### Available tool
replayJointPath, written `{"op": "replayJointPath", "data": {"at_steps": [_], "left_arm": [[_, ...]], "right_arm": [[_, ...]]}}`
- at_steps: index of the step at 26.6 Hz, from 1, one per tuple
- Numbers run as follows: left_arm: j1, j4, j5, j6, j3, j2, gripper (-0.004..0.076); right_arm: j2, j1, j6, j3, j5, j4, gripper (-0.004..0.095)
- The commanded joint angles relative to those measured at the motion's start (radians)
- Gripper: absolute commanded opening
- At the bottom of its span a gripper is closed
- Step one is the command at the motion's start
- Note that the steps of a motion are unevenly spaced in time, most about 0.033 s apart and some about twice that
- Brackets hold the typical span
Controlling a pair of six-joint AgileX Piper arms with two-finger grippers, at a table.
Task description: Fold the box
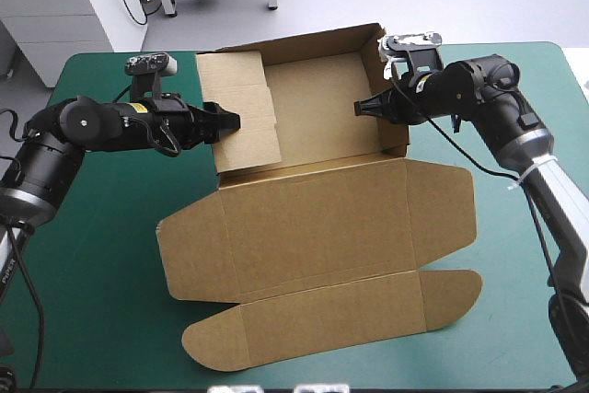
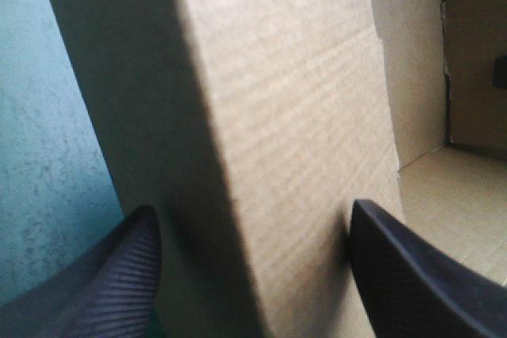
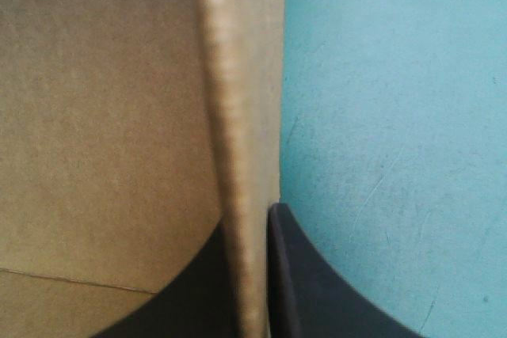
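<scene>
The brown box (image 1: 322, 218) lies mid-table, an open tray at the back with its lid flat toward the front. My left gripper (image 1: 232, 121) is at the tray's left wall (image 1: 244, 117), which leans inward over the floor. In the left wrist view its fingers (image 2: 252, 210) stand wide apart, open, with that folded wall (image 2: 285, 116) between them. My right gripper (image 1: 361, 109) is at the upright right wall (image 1: 396, 126). In the right wrist view it (image 3: 252, 215) is all but shut, pinching the wall's top edge (image 3: 238, 100).
The lid's rounded tuck flap (image 1: 304, 329) reaches close to the table's front edge, and side flaps (image 1: 442, 209) spread out to both sides. Bare teal-green cover (image 1: 101, 255) shows to the left and right of the box.
</scene>
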Motion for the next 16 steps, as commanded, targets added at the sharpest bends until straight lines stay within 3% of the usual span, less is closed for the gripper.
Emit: {"op": "replayJointPath", "data": {"at_steps": [1,7,9,12,16], "left_arm": [[-0.005,0.084,-0.018,-0.052,-0.029,-0.021,0.0456],[-0.005,0.306,0.045,-0.131,-0.029,-0.021,0.0421],[-0.005,0.278,0.040,-0.132,-0.029,-0.021,0.0421],[-0.005,0.045,0.015,-0.047,-0.029,-0.021,0.0421],[-0.005,-0.013,0.020,-0.016,-0.029,-0.021,0.0421]], "right_arm": [[-0.054,0.007,-0.007,-0.032,-0.063,0.112,-0.0014],[-0.054,0.007,-0.010,-0.032,-0.061,0.111,-0.0014],[-0.054,0.007,-0.010,-0.032,-0.063,0.111,-0.0014],[-0.054,0.007,-0.010,-0.032,-0.061,0.106,-0.0014],[-0.054,0.007,-0.010,-0.032,-0.049,0.091,-0.0014]]}}
